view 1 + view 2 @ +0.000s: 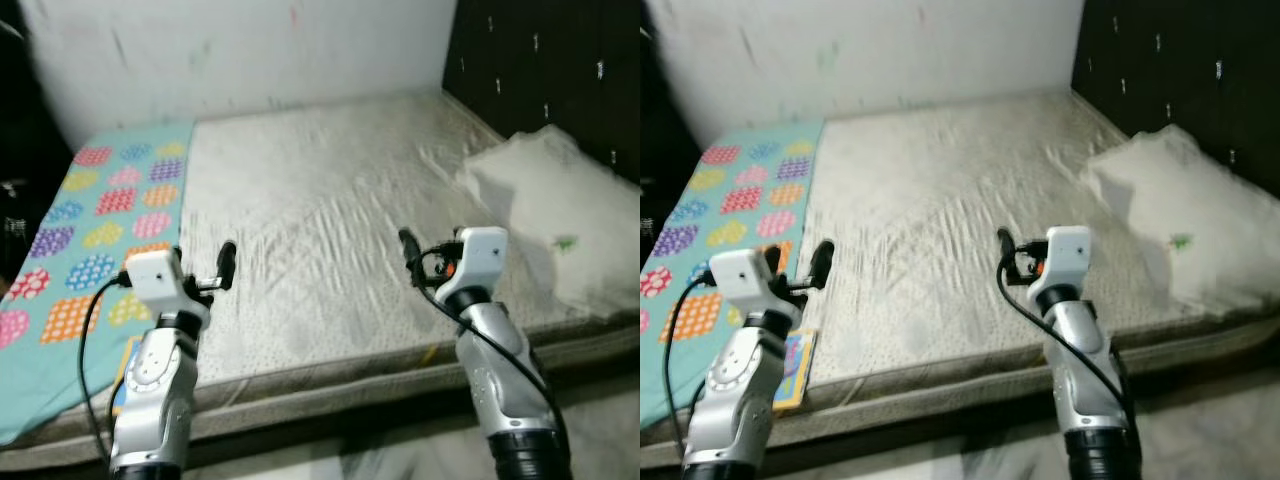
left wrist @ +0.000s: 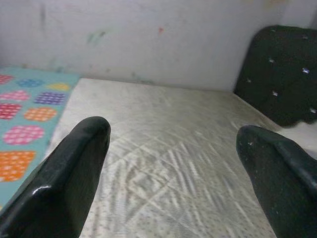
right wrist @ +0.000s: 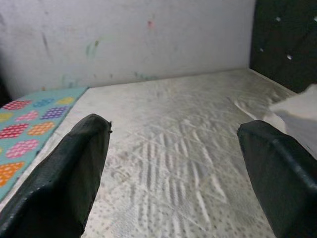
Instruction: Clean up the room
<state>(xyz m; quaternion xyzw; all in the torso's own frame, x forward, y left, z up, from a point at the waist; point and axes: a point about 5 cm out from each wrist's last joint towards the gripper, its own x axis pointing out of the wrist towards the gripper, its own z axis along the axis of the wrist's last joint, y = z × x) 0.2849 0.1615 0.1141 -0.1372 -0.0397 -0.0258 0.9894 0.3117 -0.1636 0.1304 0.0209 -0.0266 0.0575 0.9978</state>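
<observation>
A bare grey-white mattress (image 1: 330, 190) lies in front of me. A teal blanket (image 1: 100, 210) with coloured dotted patches covers its left part. A white pillow (image 1: 550, 190) rests on its right side. My left gripper (image 2: 173, 134) hovers over the mattress's front left, just beside the blanket's edge, open and holding nothing. My right gripper (image 3: 173, 131) hangs over the front right of the mattress, left of the pillow, also open and empty. Both point toward the far wall.
A dark tufted headboard (image 1: 550, 70) stands at the right and a marked white wall (image 1: 250, 50) runs behind the bed. A small colourful flat item (image 1: 795, 365) lies at the mattress's front edge by the blanket. Pale floor (image 1: 1200, 430) shows below.
</observation>
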